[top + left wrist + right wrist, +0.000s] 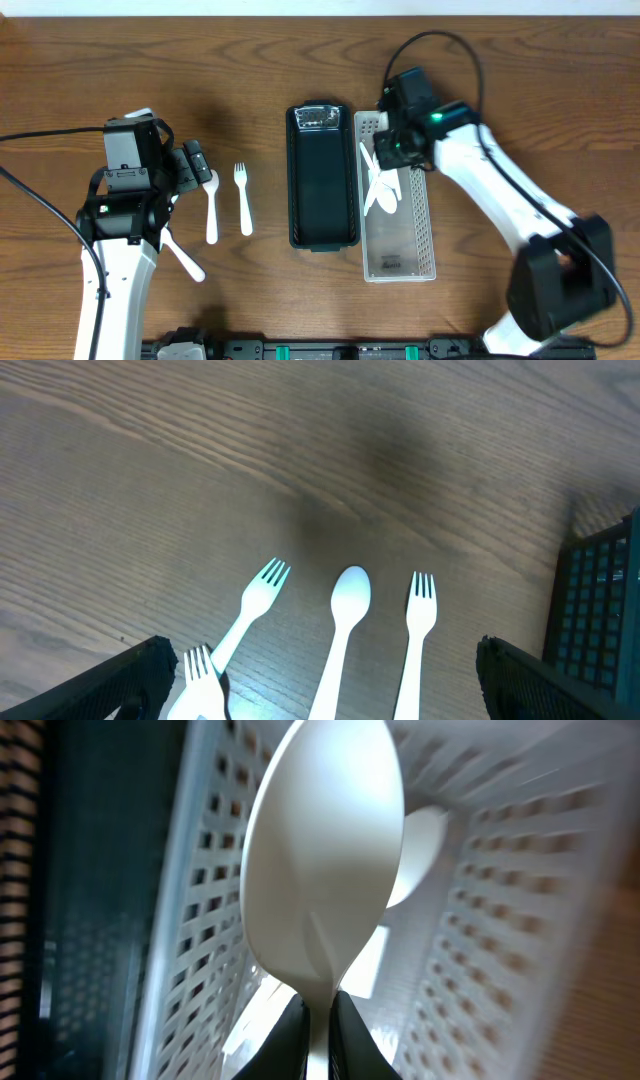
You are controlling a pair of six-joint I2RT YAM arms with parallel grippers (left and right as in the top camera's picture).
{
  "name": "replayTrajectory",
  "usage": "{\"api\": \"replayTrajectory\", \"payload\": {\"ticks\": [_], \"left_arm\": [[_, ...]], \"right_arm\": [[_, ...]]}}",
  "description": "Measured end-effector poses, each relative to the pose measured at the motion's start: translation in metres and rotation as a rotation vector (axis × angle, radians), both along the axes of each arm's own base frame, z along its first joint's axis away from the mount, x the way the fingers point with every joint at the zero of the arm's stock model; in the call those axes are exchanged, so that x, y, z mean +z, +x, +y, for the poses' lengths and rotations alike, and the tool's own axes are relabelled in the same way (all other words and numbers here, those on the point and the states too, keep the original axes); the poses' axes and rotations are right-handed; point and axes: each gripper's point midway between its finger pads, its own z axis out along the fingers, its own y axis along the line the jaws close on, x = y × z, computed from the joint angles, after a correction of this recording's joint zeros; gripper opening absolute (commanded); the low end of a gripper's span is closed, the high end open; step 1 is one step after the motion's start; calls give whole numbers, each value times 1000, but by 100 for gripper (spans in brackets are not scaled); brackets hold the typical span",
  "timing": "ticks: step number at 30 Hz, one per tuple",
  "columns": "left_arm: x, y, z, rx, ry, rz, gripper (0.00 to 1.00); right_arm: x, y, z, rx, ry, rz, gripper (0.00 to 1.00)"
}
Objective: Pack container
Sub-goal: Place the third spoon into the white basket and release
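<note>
My right gripper [395, 150] is shut on the handle of a white plastic spoon [325, 860] and holds it over the far end of the white perforated basket [400, 250]. The jaws [318, 1040] pinch the handle. More white cutlery [380, 188] lies in the basket. The black container [322, 190] sits left of the basket. My left gripper [190, 165] is open above the table, over a white spoon [345, 610] that lies between two white forks [250, 615] [418, 625]. Its fingers [320, 700] straddle them without touching.
Another white fork [200, 680] lies near my left finger; it also shows in the overhead view [185, 258]. The black container's edge [600, 610] is at the right of the left wrist view. The wooden table [120, 60] stretches around.
</note>
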Motion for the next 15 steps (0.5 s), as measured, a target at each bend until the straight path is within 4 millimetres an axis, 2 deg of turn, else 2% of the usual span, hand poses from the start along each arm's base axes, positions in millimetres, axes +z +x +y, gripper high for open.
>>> {"api": "replayTrajectory", "payload": {"ticks": [2, 3, 4, 5, 9, 12, 15], "left_arm": [[0, 0, 0, 0, 0, 2, 98], [0, -1, 0, 0, 0, 3, 98], [0, -1, 0, 0, 0, 3, 98], [0, -1, 0, 0, 0, 3, 98], [-1, -1, 0, 0, 0, 4, 98], [-3, -4, 0, 0, -1, 19, 98], [-6, -10, -3, -8, -3, 54, 98]], "right_arm": [[-13, -2, 4, 7, -11, 27, 11], [-17, -2, 6, 9, -12, 31, 20], [-18, -1, 7, 3, -9, 29, 36], [-17, 0, 8, 0, -5, 24, 42], [-9, 4, 9, 9, 1, -5, 54], [8, 13, 7, 6, -5, -52, 60], [47, 29, -6, -32, -2, -148, 66]]}}
